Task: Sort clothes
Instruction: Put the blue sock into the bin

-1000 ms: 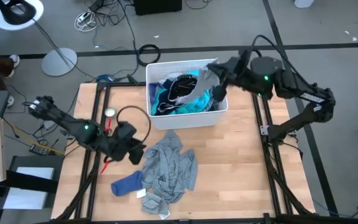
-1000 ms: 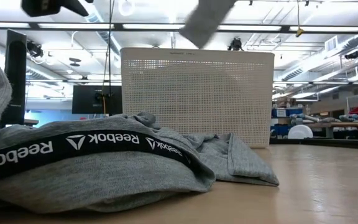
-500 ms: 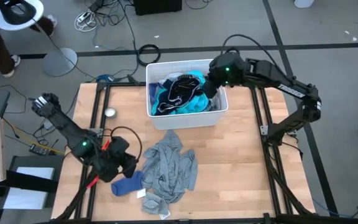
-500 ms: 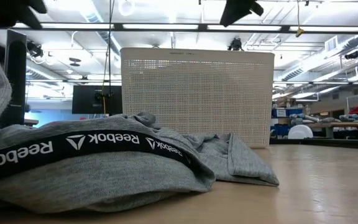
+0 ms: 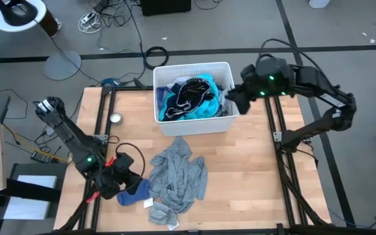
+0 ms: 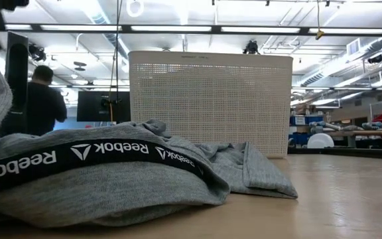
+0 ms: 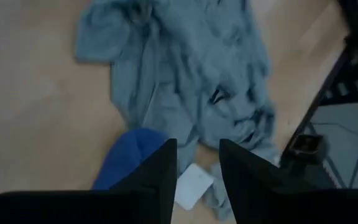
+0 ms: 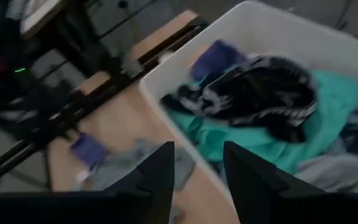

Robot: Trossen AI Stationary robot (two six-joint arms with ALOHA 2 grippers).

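Note:
A grey t-shirt (image 5: 178,176) lies crumpled on the wooden table; it also shows in the low view (image 6: 111,179) and the left wrist view (image 7: 185,81). A blue sock (image 5: 134,192) lies flat on the table at its left. My left gripper (image 5: 128,179) hovers open just over the sock (image 7: 132,158), touching nothing. The white bin (image 5: 191,65) at the far middle holds a turquoise top (image 5: 175,104) and a dark patterned piece (image 5: 191,91). My right gripper (image 5: 232,99) is open and empty beside the bin's right wall; the right wrist view (image 8: 197,168) looks into the bin (image 8: 166,106).
A small white tag (image 7: 191,186) lies by the sock and t-shirt. A round metal piece (image 5: 115,118) sits at the table's far left. Black frame rails run along both table sides. A person (image 6: 42,106) stands in the room behind. Bare wood lies right of the t-shirt.
My right gripper held a grey cloth above the bin's far right corner, went over the bin, and now stands to the bin's right without it. My left gripper has moved toward the table's near edge, down to the blue sock.

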